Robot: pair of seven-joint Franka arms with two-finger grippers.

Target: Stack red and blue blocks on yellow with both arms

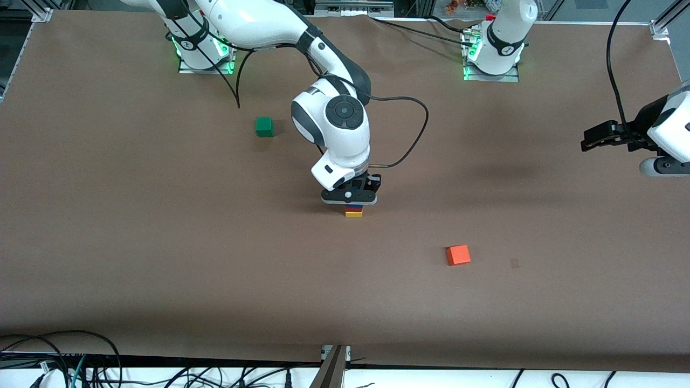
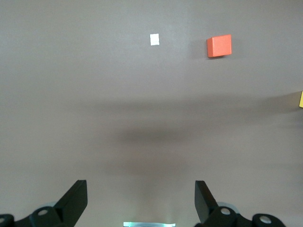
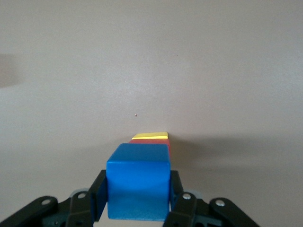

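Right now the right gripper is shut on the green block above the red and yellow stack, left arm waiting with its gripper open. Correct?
Not quite: the right gripper is shut on the blue block, not green, as the right wrist view shows. The green block sits alone on the table. The rest holds: the blue block is above the red block and yellow block, and the left gripper waits open.

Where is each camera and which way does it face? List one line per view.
Front: high across the table, facing both arms; right gripper on the stack, left gripper waits aside.
Left wrist: looks down at the table past the open gripper, shares the orange block.
Right wrist: gripper shut on the blue block, over red, yellow.
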